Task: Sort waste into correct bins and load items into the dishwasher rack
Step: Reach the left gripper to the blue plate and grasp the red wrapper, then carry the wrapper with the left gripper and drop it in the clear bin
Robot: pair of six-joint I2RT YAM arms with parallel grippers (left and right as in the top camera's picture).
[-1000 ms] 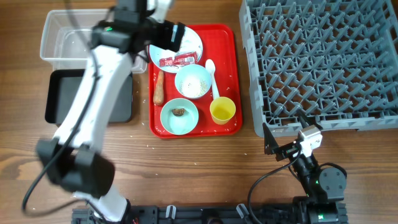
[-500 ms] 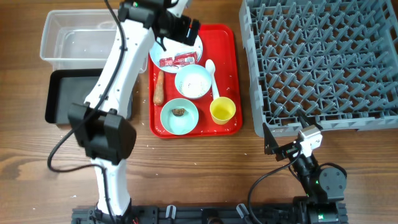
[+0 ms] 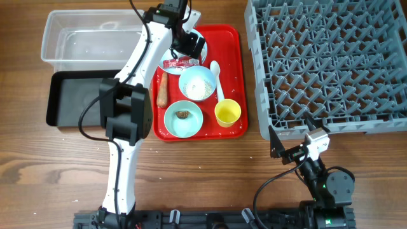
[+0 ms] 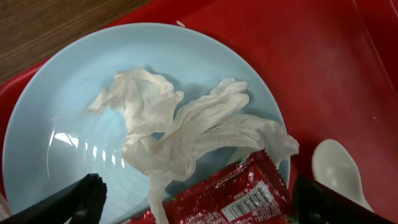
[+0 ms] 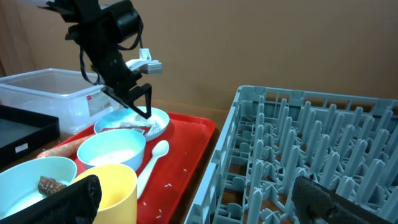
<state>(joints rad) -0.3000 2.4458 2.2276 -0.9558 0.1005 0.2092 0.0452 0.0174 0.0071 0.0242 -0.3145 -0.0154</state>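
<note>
My left gripper (image 3: 189,43) is open and hangs low over the pale-blue plate (image 4: 56,124) at the back of the red tray. Its fingertips straddle the red-and-white wrapper (image 4: 242,196), which lies beside a crumpled white tissue (image 4: 186,127). The wrapper (image 3: 181,62) also shows from overhead. The carrot-like stick (image 3: 163,89) lies on the tray's left. One bowl (image 3: 198,83) holds rice grains, another (image 3: 191,127) holds the brown lump (image 3: 183,114). The yellow cup (image 3: 227,113) and white spoon (image 3: 217,79) are beside them. My right gripper (image 3: 287,147) is open and empty in front of the rack (image 3: 324,63).
The clear bin (image 3: 76,38) and the black bin (image 3: 76,98) stand left of the red tray (image 3: 235,44). My left arm stretches over the black bin and the tray's left edge. Loose grains lie on the tray and on the wood near it.
My left arm has swung right, and its gripper has come down over the plate towards the wrapper. The right arm has not moved.
</note>
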